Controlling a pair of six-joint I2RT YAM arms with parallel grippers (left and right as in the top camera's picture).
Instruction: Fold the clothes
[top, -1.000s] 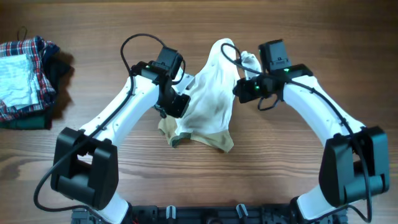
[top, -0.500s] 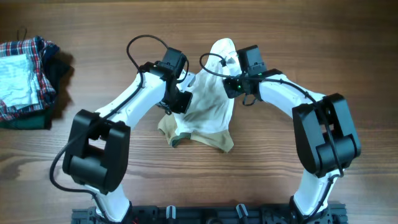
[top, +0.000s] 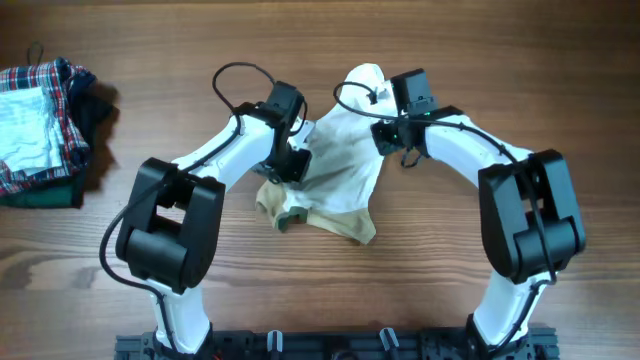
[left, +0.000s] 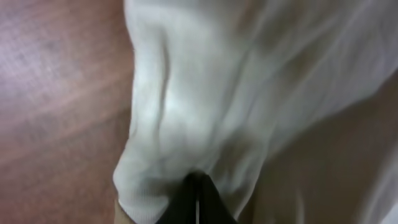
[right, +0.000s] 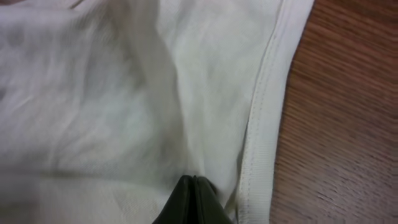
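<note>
L arm (top: 215, 160) comes up from the near edge, elbow bent inward, wrist over the left side of the garment (top: 335, 165). R arm (top: 470, 150) mirrors it, forearm angled in twd the garment's upper right. L gripper (top: 290, 165): in the wrist cam the dark tips are together w/ white fabric bunched into them, so it's pinched on the cloth. R gripper (top: 384, 137): same, tips closed on a fold just beside the ribbed hem band (right: 264, 124). Garment sits mid-table (top: 450, 270) betw. both wrists, the white part pulled up into a peak at the far end, tan part (top: 335, 222) & olive trim (top: 283, 224) flat on the wood at the near end. Plaid stack (top: 40, 130) is well apart, far left.
</note>
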